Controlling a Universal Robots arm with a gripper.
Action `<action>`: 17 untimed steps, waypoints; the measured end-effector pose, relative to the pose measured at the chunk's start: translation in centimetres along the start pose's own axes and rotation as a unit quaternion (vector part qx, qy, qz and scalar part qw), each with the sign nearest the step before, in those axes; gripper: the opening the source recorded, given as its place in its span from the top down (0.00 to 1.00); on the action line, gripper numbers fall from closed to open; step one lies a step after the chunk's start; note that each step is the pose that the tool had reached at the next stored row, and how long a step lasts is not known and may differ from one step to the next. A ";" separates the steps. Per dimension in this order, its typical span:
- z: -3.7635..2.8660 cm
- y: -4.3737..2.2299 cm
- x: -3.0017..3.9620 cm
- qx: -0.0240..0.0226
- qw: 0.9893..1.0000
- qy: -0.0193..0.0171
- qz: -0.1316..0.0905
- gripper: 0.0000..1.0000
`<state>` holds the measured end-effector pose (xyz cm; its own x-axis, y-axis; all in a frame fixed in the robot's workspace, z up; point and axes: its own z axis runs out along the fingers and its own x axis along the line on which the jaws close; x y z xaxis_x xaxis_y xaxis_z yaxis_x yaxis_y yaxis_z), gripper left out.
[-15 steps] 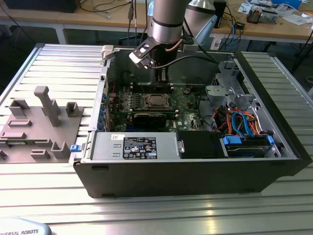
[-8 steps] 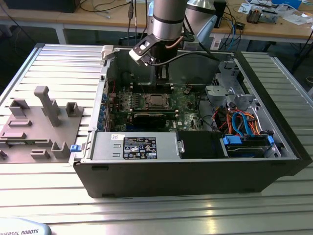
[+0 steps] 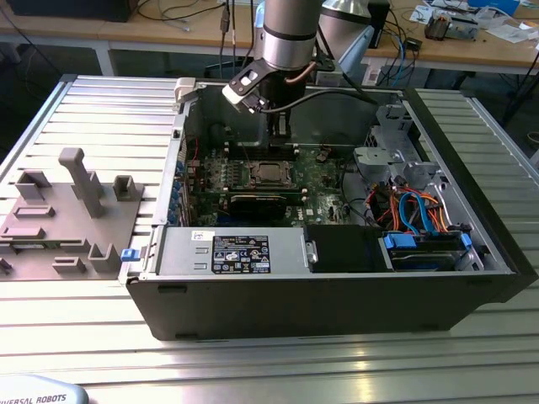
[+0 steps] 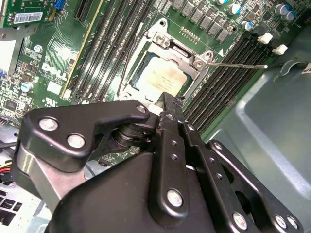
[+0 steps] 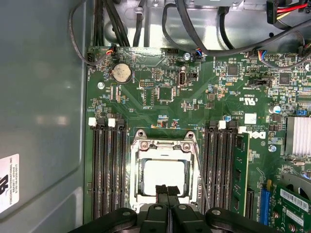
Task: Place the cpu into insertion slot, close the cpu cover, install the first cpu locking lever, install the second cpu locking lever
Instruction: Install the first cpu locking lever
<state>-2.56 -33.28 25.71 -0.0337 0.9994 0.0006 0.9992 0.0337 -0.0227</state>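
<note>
The tool (pinched closed) over cpu edge — not touching.

Bare metal, gloss and matt black
The cpu has a pale satin metal top; the cpu cover is bright bare metal, the motherboard glossy green, the gripper matt black, the computer case wall dull grey sheet metal

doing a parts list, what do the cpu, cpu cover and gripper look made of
cpu: pale grey metal top, dull sheen. cpu cover: bright silvery sheet metal, glinting edges. gripper: matte black, likely coated metal or plastic, with screws.
</note>
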 end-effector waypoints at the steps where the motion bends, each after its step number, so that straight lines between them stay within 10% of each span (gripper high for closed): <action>1: 0.00 0.00 0.00 0.000 1.000 0.000 -0.002 0.89; 17: 0.00 0.00 0.00 0.000 0.998 -0.006 -0.058 0.89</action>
<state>-2.56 -33.28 25.71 -0.1500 0.9887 -0.0084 0.9884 0.1497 -0.0234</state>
